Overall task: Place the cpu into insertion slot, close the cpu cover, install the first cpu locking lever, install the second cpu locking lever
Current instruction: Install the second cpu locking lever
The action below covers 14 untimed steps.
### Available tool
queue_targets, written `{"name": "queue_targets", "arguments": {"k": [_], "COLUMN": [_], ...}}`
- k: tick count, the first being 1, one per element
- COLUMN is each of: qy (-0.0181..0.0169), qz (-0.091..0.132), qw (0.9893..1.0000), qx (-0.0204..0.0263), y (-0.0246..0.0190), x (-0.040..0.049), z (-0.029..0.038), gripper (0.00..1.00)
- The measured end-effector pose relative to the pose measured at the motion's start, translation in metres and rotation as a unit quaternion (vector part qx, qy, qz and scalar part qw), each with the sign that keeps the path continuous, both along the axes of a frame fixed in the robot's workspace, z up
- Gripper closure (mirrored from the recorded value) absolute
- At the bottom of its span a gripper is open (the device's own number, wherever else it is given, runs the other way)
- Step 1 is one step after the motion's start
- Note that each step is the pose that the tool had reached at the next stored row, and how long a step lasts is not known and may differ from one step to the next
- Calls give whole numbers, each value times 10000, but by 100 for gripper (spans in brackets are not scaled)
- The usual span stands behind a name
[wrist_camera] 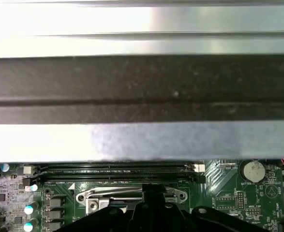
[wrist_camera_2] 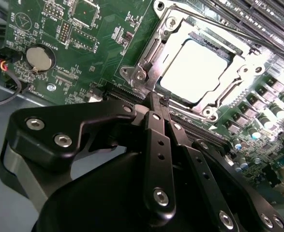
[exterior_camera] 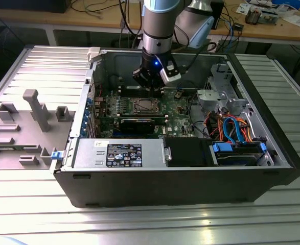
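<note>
1. We see the arm reaching down into the open computer case (exterior_camera: 63,176), which lies on its side on a ribbed metal table (exterior_camera: 139,224).
2. The gripper (exterior_camera: 148,80) hangs above the green motherboard (exterior_camera: 178,109), just behind the insertion slot (exterior_camera: 145,105) in the exterior view.
3. In the second wrist view the gripper (wrist_camera_2: 157,98) has its 2 black fingers (wrist_camera_2: 157,145) pressed together at the tips, clenched with nothing between them.
4. The fingertips sit just beside the socket's near edge, over a black slot connector (wrist_camera_2: 125,92); whether they touch the board we cannot tell.
5. The cpu (wrist_camera_2: 196,65) lies seated in the insertion slot (wrist_camera_2: 149,58), its bright metal face showing through the window.
6. The cpu cover (wrist_camera_2: 243,53) lies flat down over the chip, framing it.
7. A thin lever rod (wrist_camera_2: 214,25) runs along the far side of the socket; we cannot tell whether it is latched.
8. A round coin battery (wrist_camera_2: 38,57) sits on the board, well apart from the socket.
9. In the first wrist view the gripper (wrist_camera: 151,186) points at the socket's silvery frame (wrist_camera: 132,195), beside 2 long black memory slots (wrist_camera: 117,169).
10. In the exterior view, a grey labelled power supply (exterior_camera: 119,153) fills the case's near side.
</note>
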<state>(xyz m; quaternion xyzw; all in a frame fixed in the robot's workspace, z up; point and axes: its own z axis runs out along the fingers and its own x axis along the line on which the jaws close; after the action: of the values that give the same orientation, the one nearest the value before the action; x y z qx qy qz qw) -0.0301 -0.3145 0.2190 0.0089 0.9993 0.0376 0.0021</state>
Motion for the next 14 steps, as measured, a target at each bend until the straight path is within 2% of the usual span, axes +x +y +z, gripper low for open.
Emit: {"name": "queue_targets", "arguments": {"k": [4,14], "qy": [0,0], "qz": [1,0], "qw": [10000,10000], "qx": [-6,-9], "y": [0,-28], "x": [1,0], "z": [68,69], "gripper": [89,89]}}
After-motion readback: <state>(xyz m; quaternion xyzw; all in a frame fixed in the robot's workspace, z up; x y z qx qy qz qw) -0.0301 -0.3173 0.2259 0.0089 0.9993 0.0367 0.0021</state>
